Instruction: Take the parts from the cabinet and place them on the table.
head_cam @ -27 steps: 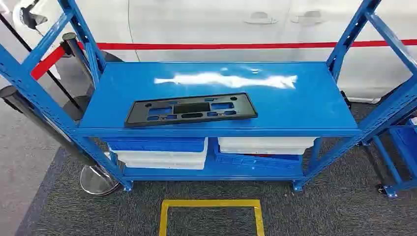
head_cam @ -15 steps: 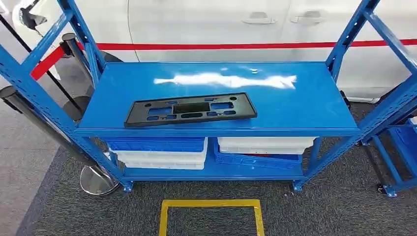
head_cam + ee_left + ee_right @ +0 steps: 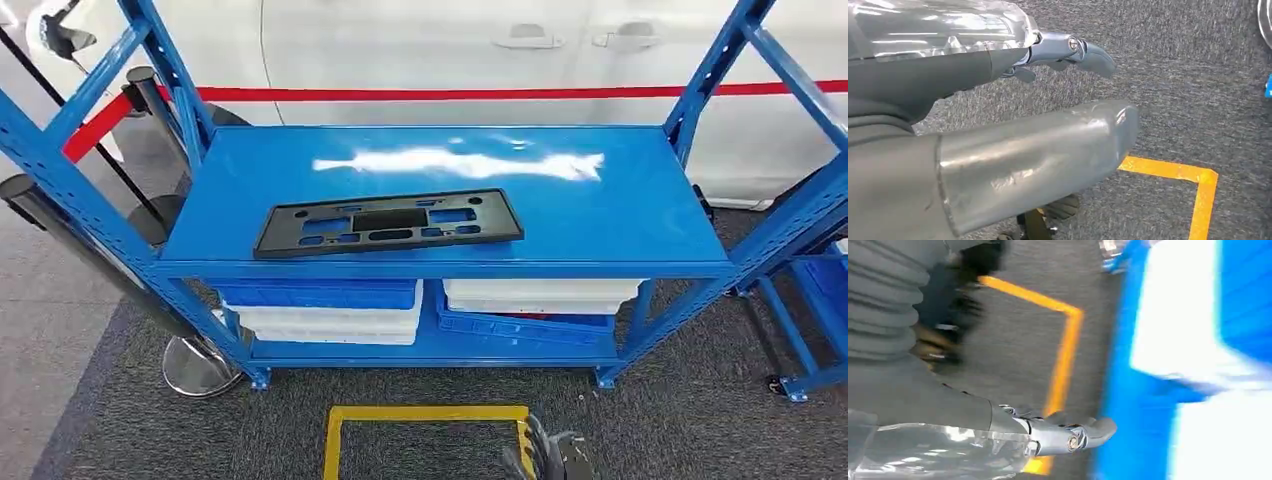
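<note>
Lying flat on top shelf (image 3: pixel 600 215) of blue rack (image 3: pixel 60 175), black plastic panel (image 3: pixel 388 222) sat toward front edge, left of centre, untouched by either hand. Blue and white bins (image 3: pixel 320 308) stacked on lower shelf. Right hand (image 3: pixel 548 458) showed at bottom edge of head view, over yellow floor marking (image 3: pixel 428 412); fingers apart, holding nothing. Left hand (image 3: pixel 1013 115) hung above grey carpet (image 3: pixel 1188 100), fingers extended, empty. White car (image 3: pixel 450 45) stood behind rack.

Matt black plastic part (image 3: pixel 388 222) on glossy blue metal shelf (image 3: pixel 620 215); rough grey carpet (image 3: pixel 690 420).
</note>
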You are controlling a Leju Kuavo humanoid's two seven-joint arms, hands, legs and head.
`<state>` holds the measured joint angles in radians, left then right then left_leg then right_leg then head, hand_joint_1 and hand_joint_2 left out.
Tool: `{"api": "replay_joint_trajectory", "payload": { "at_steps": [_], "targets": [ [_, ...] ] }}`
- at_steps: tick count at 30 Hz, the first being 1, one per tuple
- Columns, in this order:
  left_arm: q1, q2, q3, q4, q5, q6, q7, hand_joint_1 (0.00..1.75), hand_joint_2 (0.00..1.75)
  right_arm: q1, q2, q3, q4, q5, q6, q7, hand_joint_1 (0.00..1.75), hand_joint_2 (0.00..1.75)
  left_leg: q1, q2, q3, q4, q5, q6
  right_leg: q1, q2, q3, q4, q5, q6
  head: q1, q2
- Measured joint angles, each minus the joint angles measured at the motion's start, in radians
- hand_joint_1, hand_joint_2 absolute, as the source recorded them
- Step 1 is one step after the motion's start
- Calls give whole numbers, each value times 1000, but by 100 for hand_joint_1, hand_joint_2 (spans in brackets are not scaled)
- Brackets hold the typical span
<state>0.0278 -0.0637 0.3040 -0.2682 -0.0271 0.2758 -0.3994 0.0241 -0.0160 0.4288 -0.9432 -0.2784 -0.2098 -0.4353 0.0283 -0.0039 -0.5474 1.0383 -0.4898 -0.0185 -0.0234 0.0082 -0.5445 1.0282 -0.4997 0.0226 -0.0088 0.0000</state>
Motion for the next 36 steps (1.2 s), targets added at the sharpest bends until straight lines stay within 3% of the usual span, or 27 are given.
{"api": "replay_joint_trajectory", "payload": {
  "at_steps": [11,12,14,15,19,20,21,23,25,26,27,28,30,31,32,33,36],
  "targets": [
    [-6,9,30,19,-27,-31,-54,0,0,-18,-35,-39,-378,187,8,-109,0,0,0,0,0,0,0,0,0,0,0,0,0,0,0,0],
    [-8,11,33,21,-32,-34,-58,0,0,-23,-39,-39,-410,204,12,-120,0,175,0,0,0,0,0,0,0,0,0,0,0,0,0,0],
    [-10,14,44,25,-40,-45,-66,0,0,-34,-46,-39,-481,242,22,-142,0,175,0,0,0,0,0,0,0,0,0,0,0,0,0,0],
    [-11,17,48,27,-43,-50,-70,0,0,-40,-48,-39,-512,259,26,-152,0,175,-2,-1,-3,8,-2,4,-7,0,0,-4,3,4,0,0],
    [-15,28,66,34,-58,-71,-86,0,0,-63,-50,-34,-635,329,40,-186,0,175,-5,-2,-5,6,-1,14,-10,-1,1,-10,8,12,-1,0],
    [-16,30,73,35,-60,-77,-90,0,0,-70,-50,-33,-664,339,50,-187,0,175,-6,-1,-2,-9,7,22,-8,-1,5,-18,12,18,-1,0],
    [-16,30,78,35,-61,-83,-95,0,0,-76,-51,-32,-694,346,64,-186,0,175,9,1,11,-34,22,34,-11,-3,7,-13,6,18,2,0],
    [-18,30,85,39,-72,-93,-105,0,0,-90,-57,-32,-732,353,94,-180,0,175,4,6,15,-49,31,43,-6,-4,-40,74,-52,16,9,0],
    [-19,30,96,42,-77,-99,-109,0,0,-91,-59,-30,-757,354,114,-169,0,175,2,6,12,-49,31,44,-8,-5,-120,229,-115,22,10,0],
    [-18,30,98,43,-77,-99,-109,0,0,-91,-62,-30,-761,351,123,-156,0,175,1,6,11,-48,30,43,-8,-5,-148,276,-120,24,9,0],
    [-18,30,100,45,-77,-99,-109,0,0,-91,-64,-30,-764,343,135,-133,0,175,2,5,12,-47,29,42,-9,-5,-150,270,-98,26,10,0],
    [-18,30,103,47,-78,-98,-109,0,0,-92,-68,-30,-764,333,150,-106,0,175,4,4,13,-46,27,38,-11,-6,-129,219,-55,27,10,0],
    [-18,29,105,48,-79,-97,-108,0,0,-97,-77,-25,-764,341,166,-60,0,175,7,0,16,-34,17,24,-17,-8,-50,49,38,29,10,0],
    [-18,30,107,48,-80,-96,-108,0,0,-102,-83,-19,-762,375,152,-44,0,175,4,-1,10,-26,11,15,-17,-8,-31,9,27,26,12,0],
    [-19,30,111,48,-84,-95,-107,0,0,-105,-85,-11,-761,425,130,-34,0,175,-4,-2,3,-14,7,6,-10,-4,-37,3,28,12,12,0],
    [-19,30,114,48,-93,-96,-106,0,0,-106,-89,0,-759,507,90,-24,0,175,-2,-2,2,-18,9,0,-7,-4,-41,6,26,6,8,0],
    [-18,30,119,48,-109,-97,-103,0,0,-119,-106,37,-746,901,-124,12,0,175,6,-1,2,-21,3,-18,-11,-4,-40,1,31,-19,6,0]
  ]
}}
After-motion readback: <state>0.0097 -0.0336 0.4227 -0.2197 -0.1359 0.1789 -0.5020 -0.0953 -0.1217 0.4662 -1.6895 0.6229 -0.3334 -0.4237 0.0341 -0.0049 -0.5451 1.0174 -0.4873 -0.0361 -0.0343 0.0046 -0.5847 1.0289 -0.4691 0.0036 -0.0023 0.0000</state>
